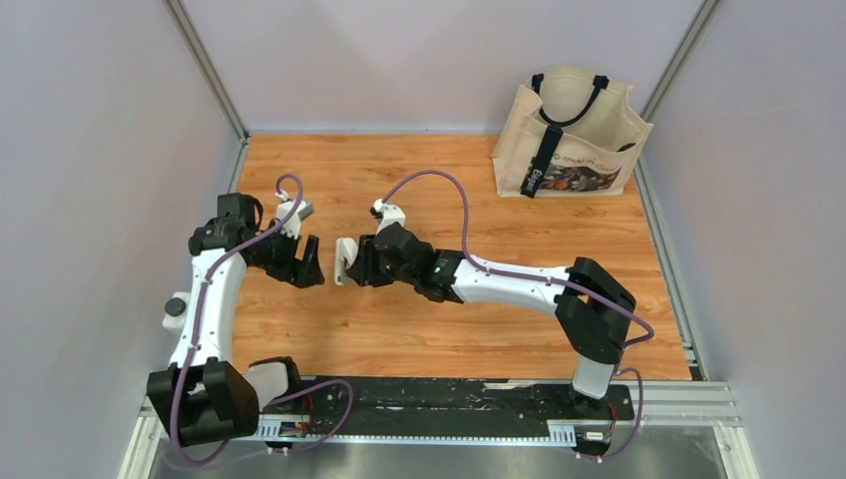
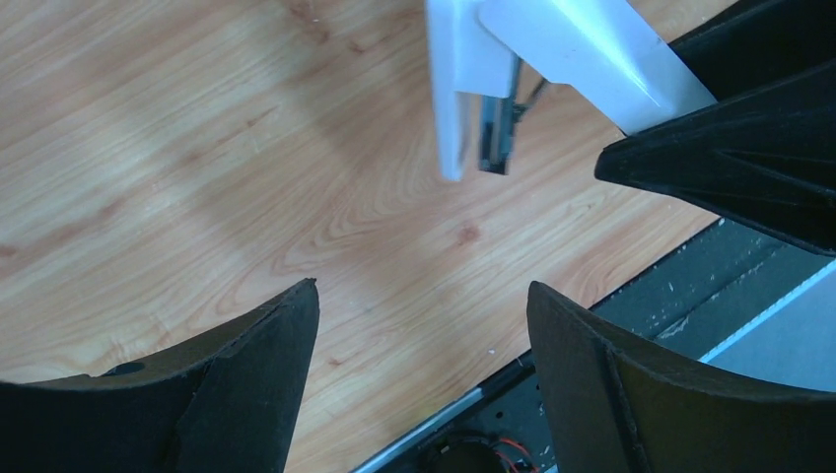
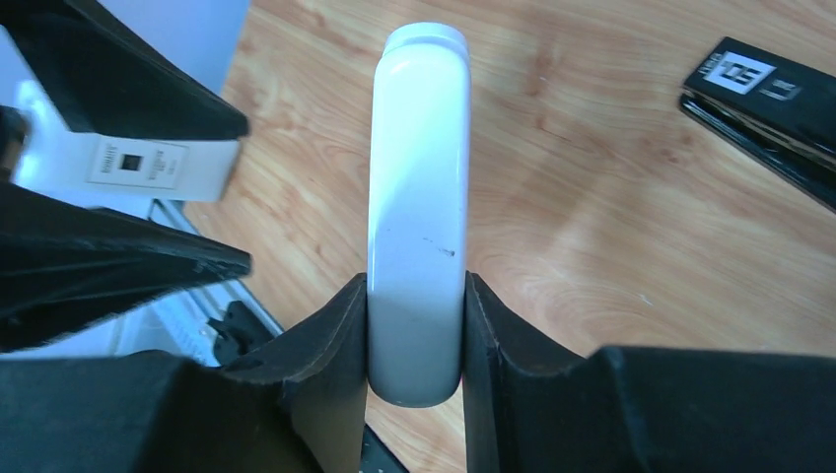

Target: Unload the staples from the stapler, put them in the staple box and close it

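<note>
Right gripper (image 3: pixel 416 296) clamped on stapler (image 3: pixel 418 148), long axis running straight out from grip. Left gripper (image 2: pixel 422 291) apart, empty, just left of stapler's free end. No staples seen.

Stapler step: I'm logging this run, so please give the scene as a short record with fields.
stapler: white, clamped between the fingers of the right hand
left hand: open, facing the stapler, apart from it
staples: none visible
bag: cream tote, standing at the far right of the table
</note>
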